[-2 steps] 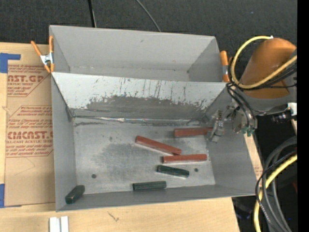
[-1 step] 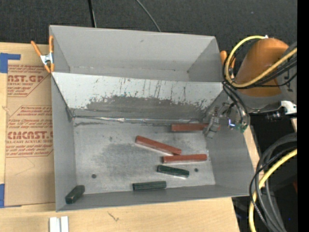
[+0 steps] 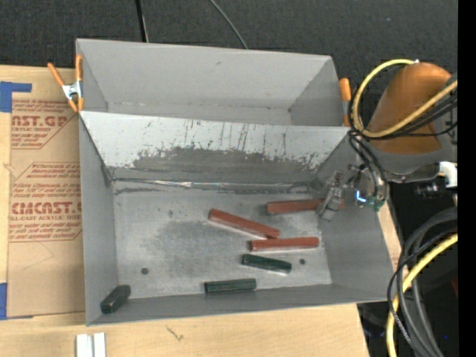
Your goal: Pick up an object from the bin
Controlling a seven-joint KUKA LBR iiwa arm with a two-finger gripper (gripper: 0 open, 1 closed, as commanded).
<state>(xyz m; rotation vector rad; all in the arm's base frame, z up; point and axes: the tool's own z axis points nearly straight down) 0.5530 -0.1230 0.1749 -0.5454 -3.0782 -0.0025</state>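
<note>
My gripper (image 3: 328, 204) hangs at the right side of the bin, close to the right wall, its fingertips by the right end of a reddish-brown stick (image 3: 291, 207) that lies flat on the floor. I cannot make out whether the fingers are round that stick. A longer reddish-brown stick (image 3: 242, 223) lies slanted just left of it, and a third one (image 3: 284, 243) lies below, nearer the front.
Two dark green sticks (image 3: 265, 262) (image 3: 230, 286) lie near the bin's front wall. A small dark green block (image 3: 114, 298) sits in the front left corner. The left half of the bin floor is bare scuffed metal.
</note>
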